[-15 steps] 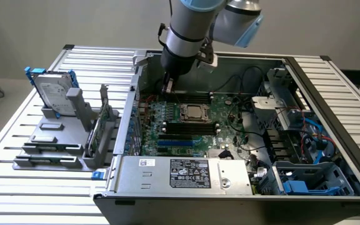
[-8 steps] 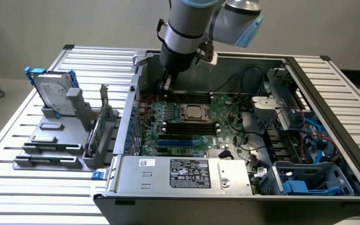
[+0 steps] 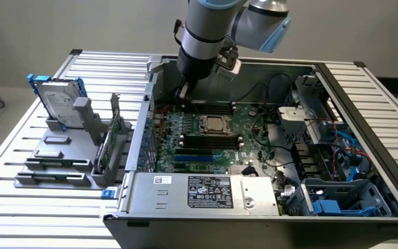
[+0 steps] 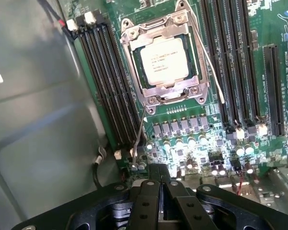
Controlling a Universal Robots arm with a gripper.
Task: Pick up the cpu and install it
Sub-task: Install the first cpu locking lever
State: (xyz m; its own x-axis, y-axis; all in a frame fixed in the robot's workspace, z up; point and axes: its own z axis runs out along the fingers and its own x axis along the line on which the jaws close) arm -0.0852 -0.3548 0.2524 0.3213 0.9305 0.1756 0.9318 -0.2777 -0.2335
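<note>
The cpu (image 4: pixel 164 61), a small square chip with a shiny silver top, lies flat inside the metal socket frame (image 4: pixel 134 36) on the green motherboard (image 4: pixel 201 139). From the exterior view the cpu (image 3: pixel 214 124) is at the middle of the board inside the open computer case (image 3: pixel 365 119). My gripper (image 4: pixel 159 172) hangs over the board's edge by the case wall, apart from the chip, fingers pressed together with nothing between them. In the exterior view my gripper (image 3: pixel 183 94) sits behind the socket, towards that view's left.
Black memory slots (image 4: pixel 110 81) flank the socket on both sides. A thin wire lever (image 4: pixel 209 52) runs beside the socket. A silver hard drive with blue brackets (image 3: pixel 57 101) stands in a grey rack (image 3: pixel 54 161) outside the case. The power supply (image 3: pixel 206 192) and cables (image 3: pixel 337 150) crowd the front and right.
</note>
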